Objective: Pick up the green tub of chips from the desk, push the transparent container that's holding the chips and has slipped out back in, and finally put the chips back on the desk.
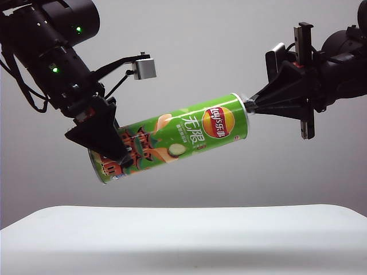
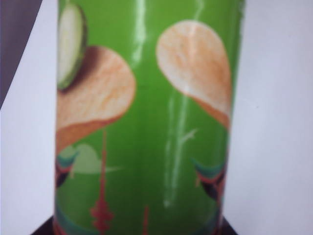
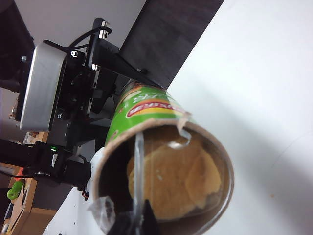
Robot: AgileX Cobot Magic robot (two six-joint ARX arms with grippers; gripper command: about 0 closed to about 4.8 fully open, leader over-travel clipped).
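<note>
The green tub of chips (image 1: 183, 134) hangs tilted above the desk (image 1: 183, 240), its open end higher and to the right. My left gripper (image 1: 109, 146) holds its lower end; in the left wrist view the tub (image 2: 146, 122) fills the frame and a dark fingertip (image 2: 44, 230) shows at its side. My right gripper (image 1: 250, 106) meets the open mouth. In the right wrist view its tips (image 3: 139, 226) are shut with the thin clear edge of the transparent container (image 3: 139, 161) between them. The chips (image 3: 171, 181) sit inside the tub's mouth.
A crumpled clear flap (image 3: 100, 210) hangs outside the tub's rim. The left arm's silver wrist camera (image 1: 144, 67) juts out above the tub. Beyond the desk's edge in the right wrist view lie a dark floor strip (image 3: 171, 34) and wooden furniture (image 3: 24, 215).
</note>
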